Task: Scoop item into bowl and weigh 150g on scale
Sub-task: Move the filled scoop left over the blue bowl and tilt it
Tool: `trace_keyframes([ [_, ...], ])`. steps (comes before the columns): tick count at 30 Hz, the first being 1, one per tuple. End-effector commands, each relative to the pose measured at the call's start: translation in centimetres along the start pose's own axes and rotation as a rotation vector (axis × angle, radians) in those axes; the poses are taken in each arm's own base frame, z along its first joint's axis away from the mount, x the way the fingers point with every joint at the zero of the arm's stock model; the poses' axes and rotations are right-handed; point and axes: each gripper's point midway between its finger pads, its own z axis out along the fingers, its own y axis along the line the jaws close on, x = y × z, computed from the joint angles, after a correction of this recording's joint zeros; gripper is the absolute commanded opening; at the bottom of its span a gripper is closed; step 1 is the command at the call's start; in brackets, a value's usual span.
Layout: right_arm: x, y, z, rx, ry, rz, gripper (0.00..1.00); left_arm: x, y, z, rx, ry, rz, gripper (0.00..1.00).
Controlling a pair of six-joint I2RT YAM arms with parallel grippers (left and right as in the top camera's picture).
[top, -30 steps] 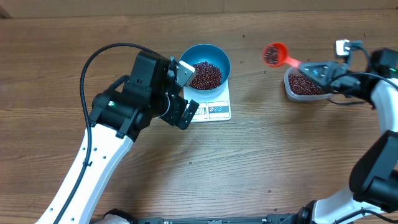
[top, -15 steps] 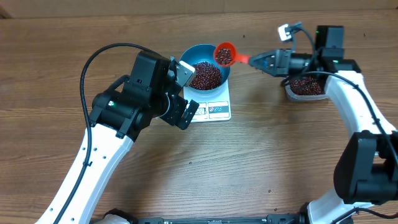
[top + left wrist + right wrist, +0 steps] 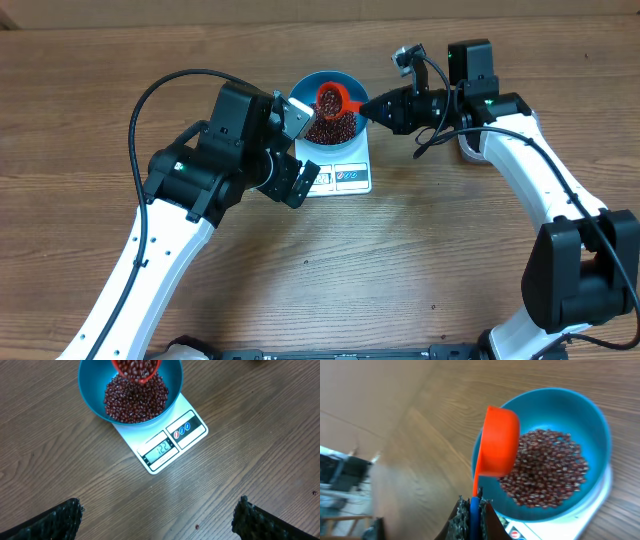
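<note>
The blue bowl [image 3: 358,95] stands on the white scale [image 3: 345,177] and holds a heap of red-brown beans [image 3: 335,128]. My right gripper [image 3: 368,108] is shut on the handle of an orange scoop [image 3: 328,98], which is held over the bowl with beans in its cup. In the right wrist view the scoop [image 3: 499,442] hangs over the bowl [image 3: 590,420], its handle pinched in my gripper [image 3: 474,510]. My left gripper [image 3: 298,148] hovers open just left of the scale, holding nothing. Its wrist view shows the scale [image 3: 172,442] display reading 122 and the bowl [image 3: 92,390].
A clear tub [image 3: 466,150] sits at the right, mostly hidden behind my right arm. A stray bean [image 3: 196,526] lies on the wood below the scale, and a few more dot the table. The left arm's black cable arcs above its forearm.
My right gripper carried the scoop leftward from above the tub to over the bowl. The left arm has not moved.
</note>
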Motion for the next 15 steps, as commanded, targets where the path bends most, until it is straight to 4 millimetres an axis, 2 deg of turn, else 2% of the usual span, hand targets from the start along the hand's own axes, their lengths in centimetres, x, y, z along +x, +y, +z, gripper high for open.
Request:
trace_keyframes([
  [1, -0.7, -1.1, 0.0, 0.114, 0.009, -0.120, 0.04, -0.2, 0.0, -0.1, 0.000, -0.005, -0.009, 1.00],
  [3, -0.5, -1.7, 0.1, 0.158, 0.020, -0.102, 0.04, -0.2, 0.0, -0.1, 0.000, -0.005, -0.009, 1.00],
  [5, 0.4, -1.3, 0.4, 0.159, 0.066, -0.203, 0.04, -0.2, 0.0, -0.1, 0.000, -0.005, -0.009, 1.00],
  [8, 0.1, -3.0, 0.1, 0.283, 0.064, -0.148, 0.04, -0.2, 0.0, -0.1, 0.000, -0.005, -0.009, 1.00],
  [11, 0.5, -1.8, 0.3, 0.250, 0.094, -0.263, 0.03, -0.2, 0.0, -0.1, 0.000, -0.005, -0.009, 1.00],
  [13, -0.2, -2.7, 0.0, 0.326, 0.070, -0.209, 0.03, -0.2, 0.0, -0.1, 0.000, -0.005, -0.009, 1.00],
  [15, -0.3, -2.1, 0.0, 0.301, 0.062, -0.209, 0.04, -0.2, 0.0, -0.1, 0.000, -0.005, -0.009, 1.00],
])
